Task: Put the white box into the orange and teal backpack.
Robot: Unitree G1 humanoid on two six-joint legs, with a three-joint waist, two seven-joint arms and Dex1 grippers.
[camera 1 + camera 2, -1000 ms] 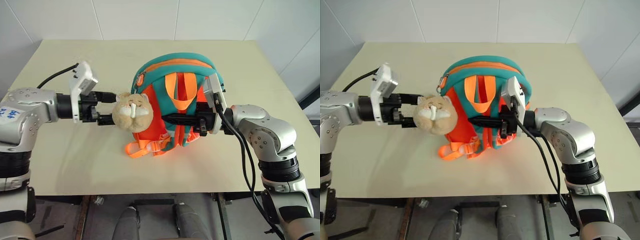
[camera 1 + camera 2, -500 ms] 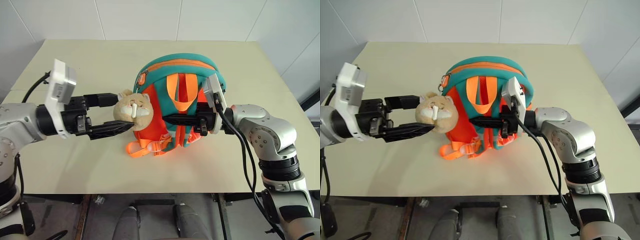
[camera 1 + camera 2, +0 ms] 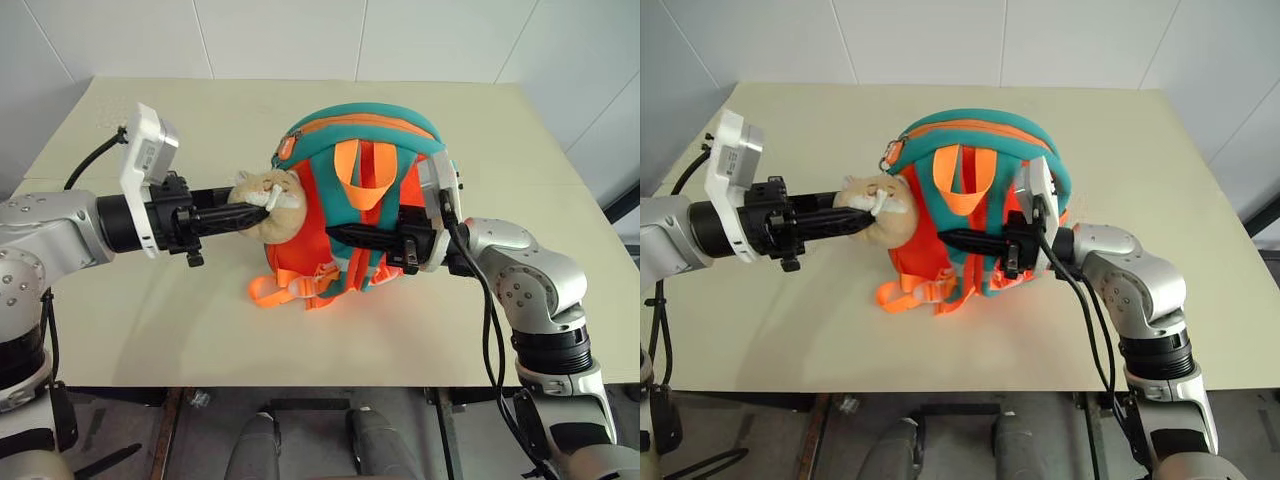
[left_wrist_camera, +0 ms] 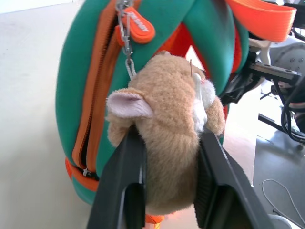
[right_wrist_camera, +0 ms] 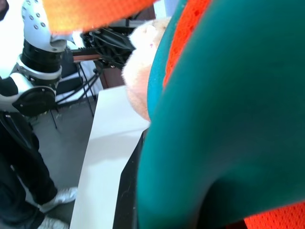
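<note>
Near the middle of the table (image 3: 120, 340), the backpack (image 3: 375, 135) stands upright with its straps and top loop facing the camera. The left gripper (image 3: 255, 210) is clenched on the plush charm (image 4: 167, 143), which hangs by a small chain from the orange zipper pull (image 4: 138, 28); the wrist view shows both fingers (image 4: 121, 186) pressed into the plush sides. The right gripper (image 3: 340, 237) reaches in from the right edge side, its black fingers closed across the strap panel, steadying the pack.

The step in hand looks like unzipping by way of the charm. To do it well, the pull should follow the curve of the orange zipper track over the pack's top rather than straight out sideways, since a sideways tug would only drag or tip the pack. The right gripper needs to hold firm against that pull. The plush is soft and could slip out of the fingers, so a slow, even draw is safer.

The white box, the task's other thing, cannot be placed from these pictures. Just what the right fingers have pinched, strap or fabric, is hard to tell. The zipper appears closed along the stretch visible in the left wrist view; its far end is hidden behind the pack.
</note>
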